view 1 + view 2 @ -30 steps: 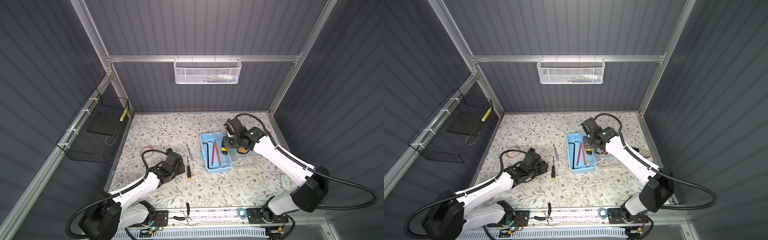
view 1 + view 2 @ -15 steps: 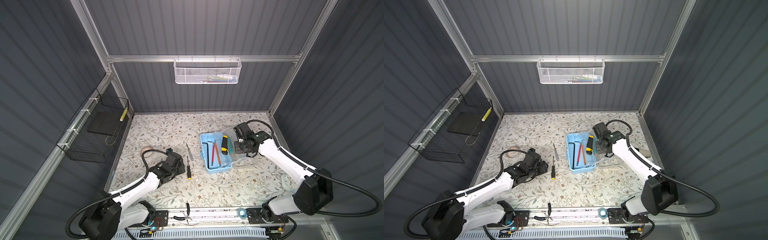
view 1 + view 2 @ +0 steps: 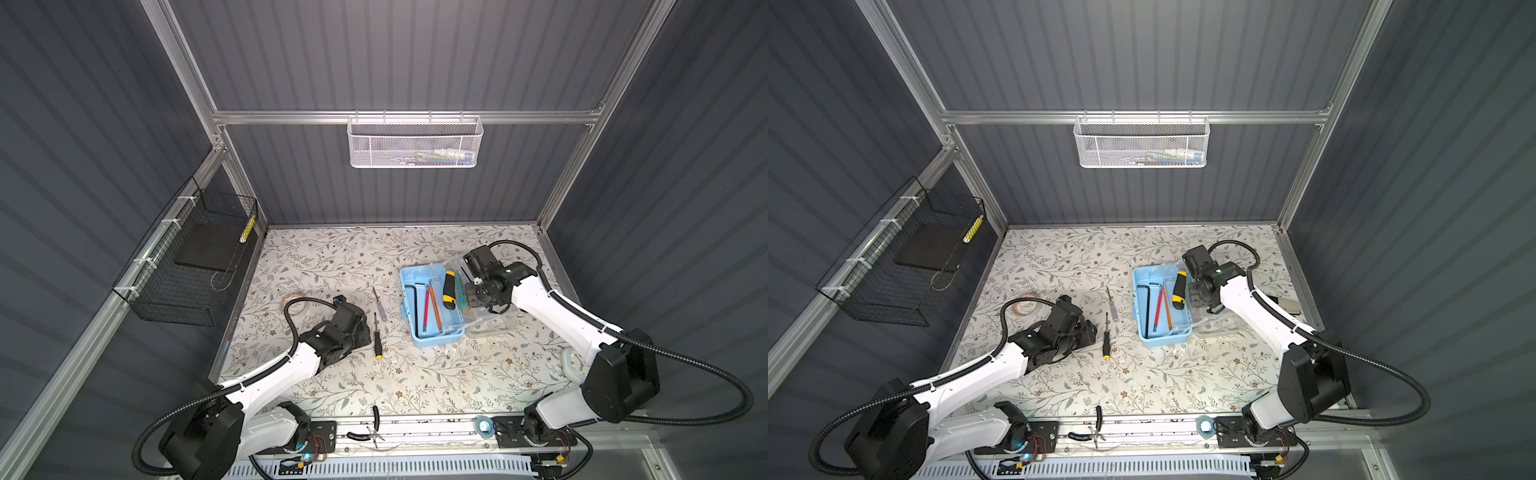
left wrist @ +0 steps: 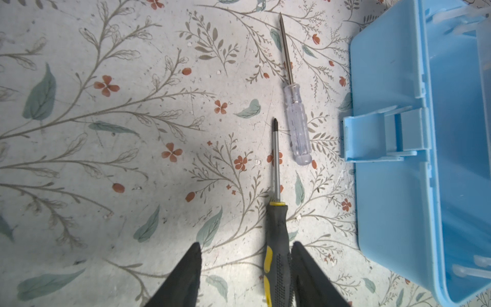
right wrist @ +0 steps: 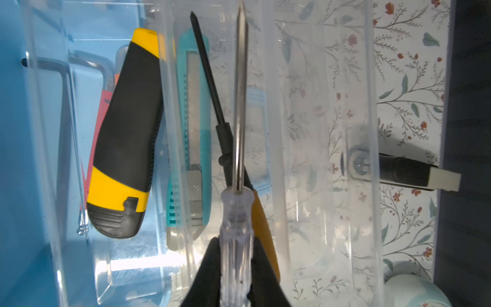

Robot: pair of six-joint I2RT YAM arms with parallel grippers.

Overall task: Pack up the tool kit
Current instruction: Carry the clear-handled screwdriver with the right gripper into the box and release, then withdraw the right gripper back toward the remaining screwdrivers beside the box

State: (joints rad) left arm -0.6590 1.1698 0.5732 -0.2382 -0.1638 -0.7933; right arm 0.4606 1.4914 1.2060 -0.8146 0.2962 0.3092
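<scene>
**Left hand straddles the loose screwdriver; the case lies just to its right.**
Nearest, the left hand [image 4: 245, 245] is released over the table [image 3: 332, 257]. The black-and-yellow screwdriver [image 4: 276, 239] has its handle between the fingers, close against one and perhaps touching it. Its shaft points away, parallel to the long side of the blue case [image 4: 385, 79]. Farther off, the right hand [image 5: 235, 244] is clenched on a clear-handled screwdriver [image 5: 236, 218] above the clear lid [image 5: 305, 133], beside the open case.

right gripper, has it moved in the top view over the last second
Yes. The right gripper, shut on a clear-handled screwdriver, has shifted right in the view, from over the right edge of the light-blue case to above the clear lid beside it.
</scene>
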